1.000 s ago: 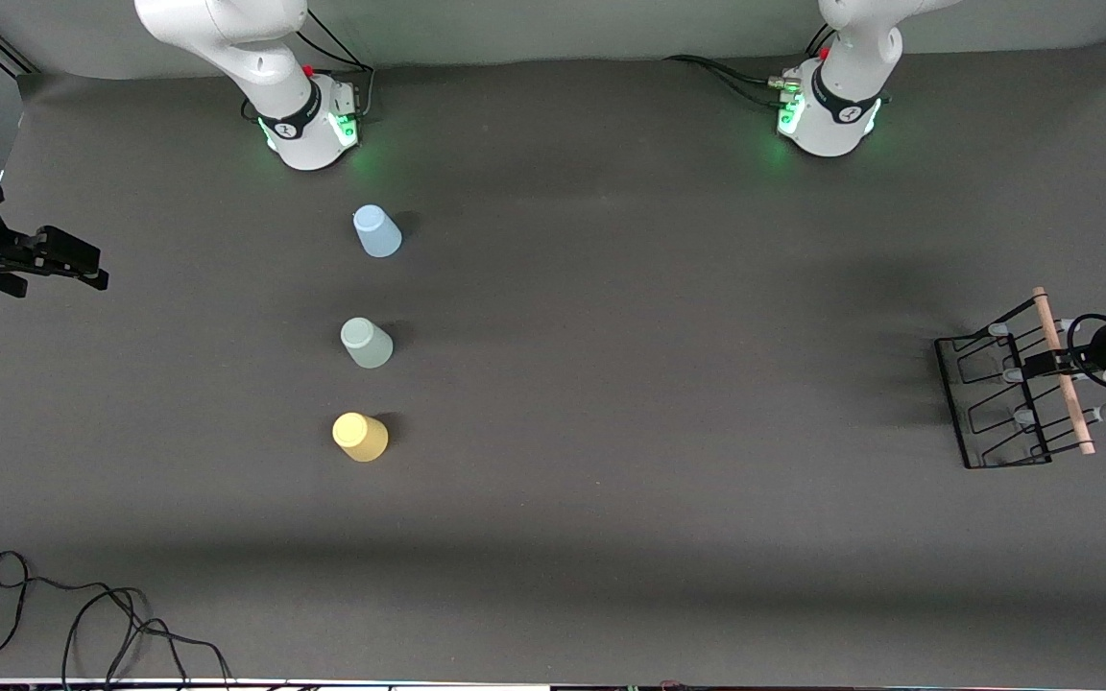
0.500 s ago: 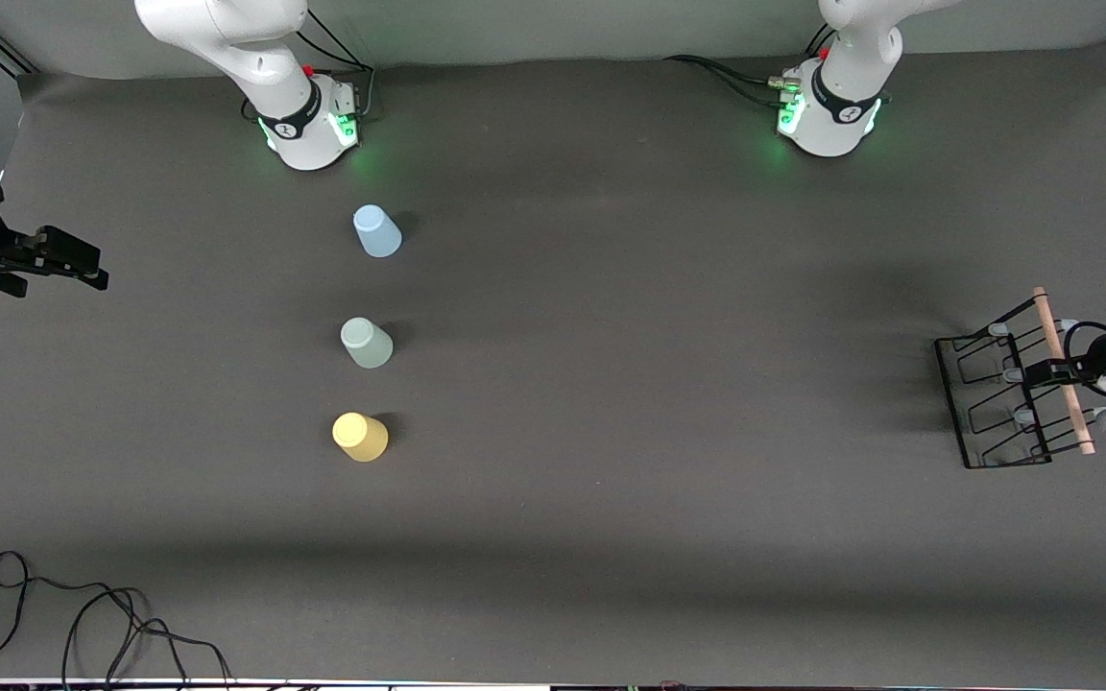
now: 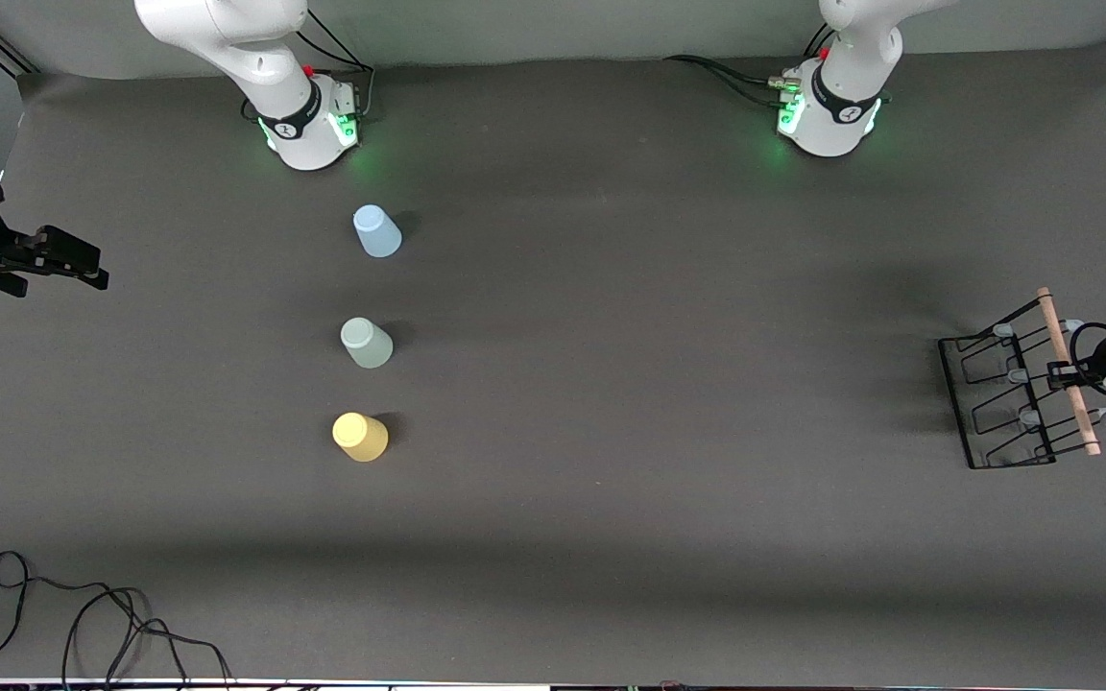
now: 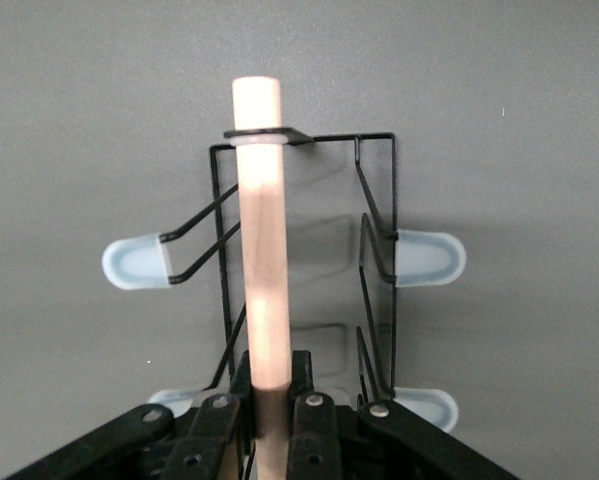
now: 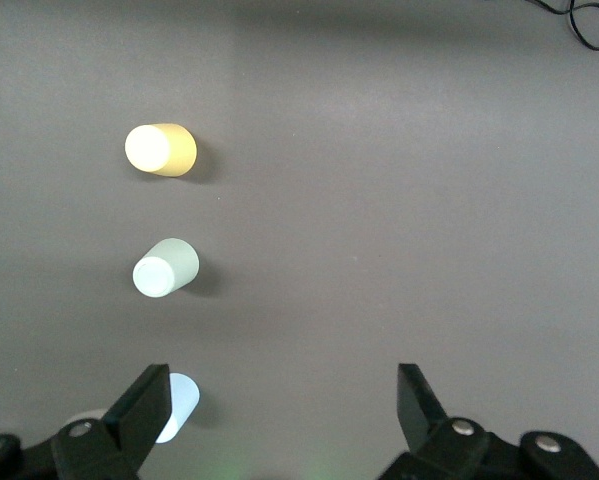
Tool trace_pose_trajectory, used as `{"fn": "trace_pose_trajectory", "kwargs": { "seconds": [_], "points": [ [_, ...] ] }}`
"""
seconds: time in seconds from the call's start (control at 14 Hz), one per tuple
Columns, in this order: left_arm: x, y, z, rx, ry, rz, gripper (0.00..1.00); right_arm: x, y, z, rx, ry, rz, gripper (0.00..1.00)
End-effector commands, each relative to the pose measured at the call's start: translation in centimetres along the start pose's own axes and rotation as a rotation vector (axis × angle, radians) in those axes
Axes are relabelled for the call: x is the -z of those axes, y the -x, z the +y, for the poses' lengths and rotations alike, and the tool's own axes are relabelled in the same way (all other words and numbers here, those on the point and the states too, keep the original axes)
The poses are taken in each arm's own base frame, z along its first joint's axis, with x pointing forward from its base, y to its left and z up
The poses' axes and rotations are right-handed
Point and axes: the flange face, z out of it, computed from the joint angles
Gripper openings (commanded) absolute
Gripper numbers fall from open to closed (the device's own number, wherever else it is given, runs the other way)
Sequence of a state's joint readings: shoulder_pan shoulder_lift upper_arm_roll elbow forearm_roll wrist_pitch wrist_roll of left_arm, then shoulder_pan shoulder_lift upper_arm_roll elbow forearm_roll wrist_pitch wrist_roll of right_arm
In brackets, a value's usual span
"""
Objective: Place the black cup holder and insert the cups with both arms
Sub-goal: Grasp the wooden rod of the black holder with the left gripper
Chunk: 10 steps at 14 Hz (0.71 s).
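Note:
The black cup holder (image 3: pixel 995 403) stands at the left arm's end of the table, its wooden rod handle (image 3: pixel 1069 374) on top. My left gripper (image 3: pixel 1062 376) is shut on that handle. In the left wrist view my left gripper (image 4: pixel 272 400) clamps the rod (image 4: pixel 258 230), with pale-tipped pegs (image 4: pixel 136 262) on both sides. The light blue cup (image 3: pixel 376 231), pale green cup (image 3: pixel 366 343) and yellow cup (image 3: pixel 359 437) stand upside down in a row toward the right arm's end. My right gripper (image 3: pixel 83 264) waits open and empty above the table's edge; in the right wrist view my right gripper (image 5: pixel 284 400) is open, with the yellow cup (image 5: pixel 160 149), green cup (image 5: pixel 165 268) and blue cup (image 5: pixel 176 405) below.
Loose black cables (image 3: pixel 83 624) lie at the near corner toward the right arm's end. The two arm bases (image 3: pixel 308 120) (image 3: pixel 827 115) stand along the edge farthest from the front camera. Dark grey cloth (image 3: pixel 659 384) covers the table between the cups and the holder.
My left gripper has lowered slightly and closed on the wooden rod. The holder has shifted slightly toward the left arm's end. The right arm and cups have not moved.

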<state>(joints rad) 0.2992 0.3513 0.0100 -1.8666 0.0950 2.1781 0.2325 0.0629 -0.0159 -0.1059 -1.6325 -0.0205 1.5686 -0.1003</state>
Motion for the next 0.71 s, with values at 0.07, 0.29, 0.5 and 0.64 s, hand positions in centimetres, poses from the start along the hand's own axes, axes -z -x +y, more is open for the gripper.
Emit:
{"fn": "trace_pose_trajectory", "kwargs": {
  "seconds": [0.07, 0.29, 0.5, 0.64],
  "points": [
    [0.9, -0.2, 0.0, -0.016, -0.001, 0.001, 0.00, 0.5, 0.0, -0.2, -0.019, 0.014, -0.004, 1.00],
    [2.7, -0.3, 0.2, -0.014, -0.005, 0.010, 0.00, 0.5, 0.0, -0.2, -0.019, 0.014, -0.004, 1.00],
    [5.9, 0.1, 2.3, 0.001, -0.001, 0.000, 0.00, 0.5, 0.0, -0.2, -0.019, 0.014, -0.004, 1.00],
    [8.0, 0.8, 4.7, -0.015, 0.010, -0.036, 0.00, 0.5, 0.0, -0.2, -0.019, 0.014, -0.004, 1.00]
  ]
}}
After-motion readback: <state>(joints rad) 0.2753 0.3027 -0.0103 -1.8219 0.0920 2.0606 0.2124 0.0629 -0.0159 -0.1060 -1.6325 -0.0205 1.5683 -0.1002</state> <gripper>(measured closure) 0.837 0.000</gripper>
